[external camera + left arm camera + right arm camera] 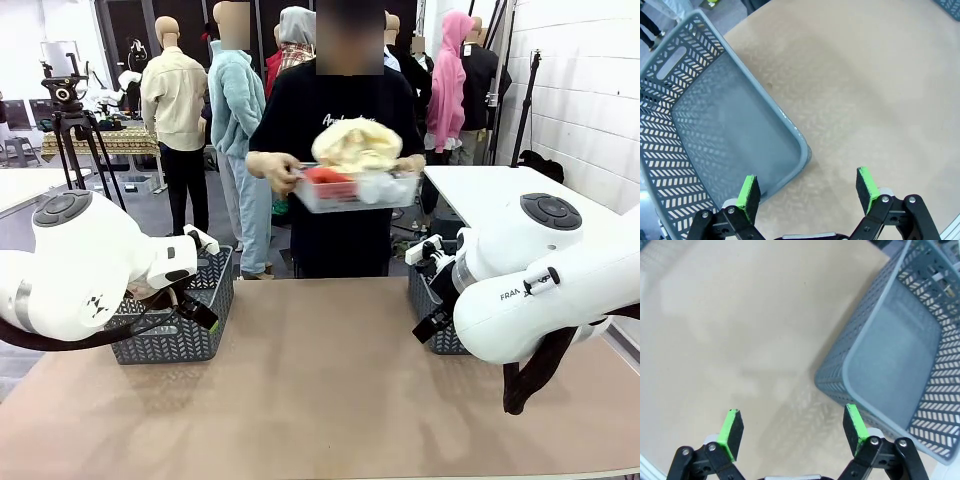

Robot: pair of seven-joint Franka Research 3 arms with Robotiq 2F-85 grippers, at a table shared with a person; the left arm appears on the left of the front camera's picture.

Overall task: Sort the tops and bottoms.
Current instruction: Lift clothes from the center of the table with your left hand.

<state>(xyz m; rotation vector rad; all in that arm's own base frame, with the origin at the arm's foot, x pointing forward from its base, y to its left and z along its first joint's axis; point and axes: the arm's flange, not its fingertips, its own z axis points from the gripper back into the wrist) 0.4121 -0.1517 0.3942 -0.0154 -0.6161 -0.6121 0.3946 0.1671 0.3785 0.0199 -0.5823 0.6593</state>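
Note:
At the far side a person holds a clear bin (310, 200) heaped with loose garments above the table's edge. A cream garment (357, 143) tops the heap, a red-orange top (328, 177) and a white top (380, 187) lie under it. Which pieces are bottoms I cannot tell. My left gripper (807, 187) hangs open and empty over the corner of the left grey basket (715, 125). Beside the right grey basket (900, 365), my right gripper (792, 425) is open and empty over the bare tabletop.
The two grey mesh baskets (180, 335) (432, 300) stand on the tan table (320, 380), left and right of the person. Both look empty inside. A tripod (75, 125) stands behind at the left.

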